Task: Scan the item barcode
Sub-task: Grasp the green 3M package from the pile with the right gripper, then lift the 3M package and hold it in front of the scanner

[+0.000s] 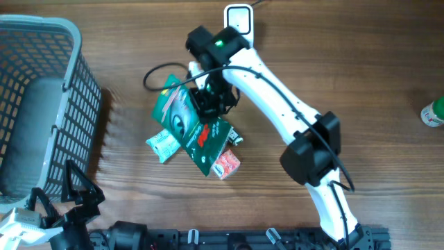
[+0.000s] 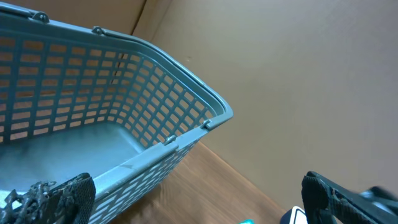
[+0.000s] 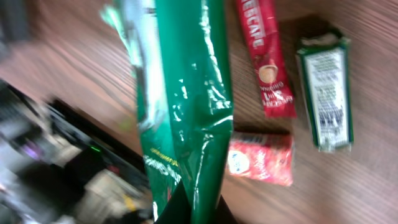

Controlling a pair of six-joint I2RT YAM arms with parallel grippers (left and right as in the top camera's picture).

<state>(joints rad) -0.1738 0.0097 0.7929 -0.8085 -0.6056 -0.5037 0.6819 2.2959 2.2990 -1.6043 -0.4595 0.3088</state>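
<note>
The item, a glossy green packet (image 1: 186,121), hangs tilted over the middle of the table in the overhead view. My right gripper (image 1: 210,99) is over its upper edge. In the right wrist view the green packet (image 3: 186,93) hangs lengthwise from the right gripper (image 3: 196,211), whose dark jaws are pinched shut on its end. No barcode shows on it. A white flat device (image 1: 238,17) sits at the far edge behind the right arm. My left gripper (image 1: 69,201) rests at the near left corner, and the left wrist view shows its fingers (image 2: 56,196) wide apart with nothing between them.
A grey mesh basket (image 1: 76,90) stands at the left, close to the left gripper; its rim (image 2: 186,81) fills the left wrist view. Small sachets lie around the packet: red stick (image 3: 267,62), red sachet (image 3: 261,158), green-white sachet (image 3: 326,93). A green bottle (image 1: 433,111) sits at the right edge.
</note>
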